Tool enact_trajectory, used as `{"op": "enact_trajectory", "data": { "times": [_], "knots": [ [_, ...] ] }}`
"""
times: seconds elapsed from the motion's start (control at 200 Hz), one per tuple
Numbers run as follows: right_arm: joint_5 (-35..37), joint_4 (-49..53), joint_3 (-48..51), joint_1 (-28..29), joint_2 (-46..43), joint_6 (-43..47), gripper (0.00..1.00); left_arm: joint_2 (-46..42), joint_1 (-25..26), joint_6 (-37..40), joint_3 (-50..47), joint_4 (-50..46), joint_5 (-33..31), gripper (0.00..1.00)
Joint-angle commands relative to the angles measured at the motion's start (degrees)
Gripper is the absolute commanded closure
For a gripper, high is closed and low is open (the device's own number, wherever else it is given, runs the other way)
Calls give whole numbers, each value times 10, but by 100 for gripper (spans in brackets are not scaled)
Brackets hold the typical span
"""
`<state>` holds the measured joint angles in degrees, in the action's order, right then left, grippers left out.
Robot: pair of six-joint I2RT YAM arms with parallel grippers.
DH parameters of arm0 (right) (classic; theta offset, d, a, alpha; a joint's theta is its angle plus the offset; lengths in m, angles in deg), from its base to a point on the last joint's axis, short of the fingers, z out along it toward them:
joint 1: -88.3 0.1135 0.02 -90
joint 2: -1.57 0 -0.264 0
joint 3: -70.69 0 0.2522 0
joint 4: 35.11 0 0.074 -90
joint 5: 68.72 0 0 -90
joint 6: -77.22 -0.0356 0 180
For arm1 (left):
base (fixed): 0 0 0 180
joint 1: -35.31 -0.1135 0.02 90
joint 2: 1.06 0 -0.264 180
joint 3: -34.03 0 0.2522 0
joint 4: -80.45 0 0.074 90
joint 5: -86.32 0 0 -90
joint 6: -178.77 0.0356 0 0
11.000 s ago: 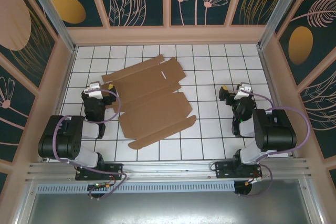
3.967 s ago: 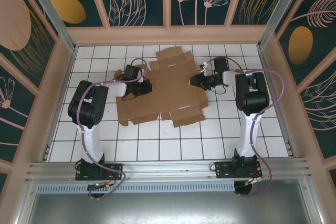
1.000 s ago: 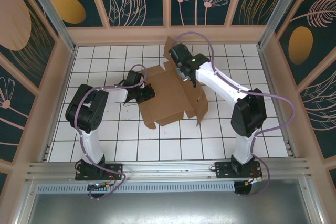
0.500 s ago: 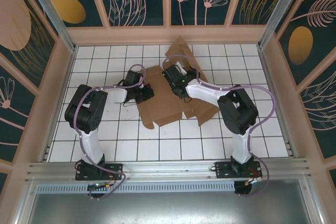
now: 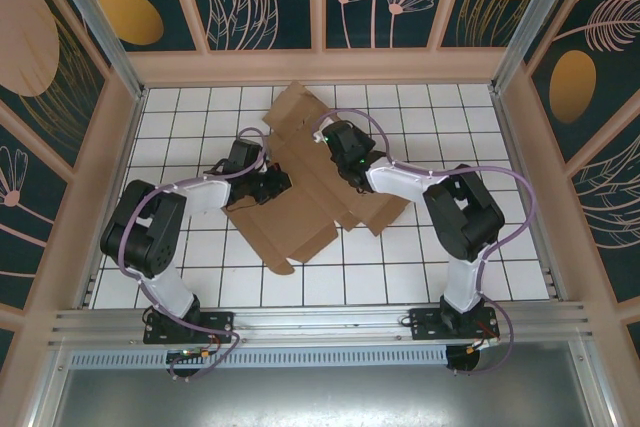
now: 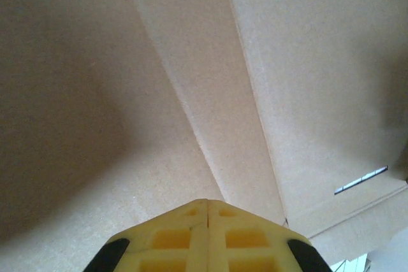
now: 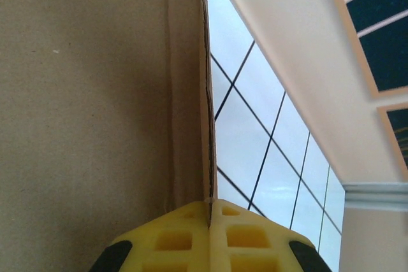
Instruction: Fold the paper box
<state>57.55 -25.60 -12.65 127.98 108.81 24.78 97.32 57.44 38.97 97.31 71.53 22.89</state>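
Over the last second the paper box [image 5: 300, 212] has gone from half-raised to splayed. The panel that your right arm held up near the far side has come down, and the sheet has swung so that one corner now points at the near edge and one flap tilts up toward the back wall. It sits mid-surface between the two arms. The right claw [image 5: 350, 175] is at the far right edge of the sheet. In the right wrist view its yellow fingers are pressed together with a cardboard edge running into the seam, so read it as clamped on that edge. The left claw [image 5: 272, 183] is at the sheet's left margin with its fingers together. You cannot tell whether it pinches any board. My reading is that no wall stands yet and the creases still need setting. The surface [image 5: 200, 277] is white with a black grid. The room is dark teal panels with peach plant prints in a pale wooden frame [image 5: 320, 65], with a metal rail [image 5: 320, 322] along the near side.
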Motion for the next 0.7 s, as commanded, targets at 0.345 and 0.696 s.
{"op": "enact_trajectory", "data": {
  "times": [0.345, 0.696],
  "knots": [
    [-90, -138, 46, 5, -49, 137, 97, -47, -26, 6, 58, 8, 24, 65],
    [-163, -37, -21, -39, -18, -13, 39, -28, -26, 56, 47, -65, -60, 67]
  ]
}}
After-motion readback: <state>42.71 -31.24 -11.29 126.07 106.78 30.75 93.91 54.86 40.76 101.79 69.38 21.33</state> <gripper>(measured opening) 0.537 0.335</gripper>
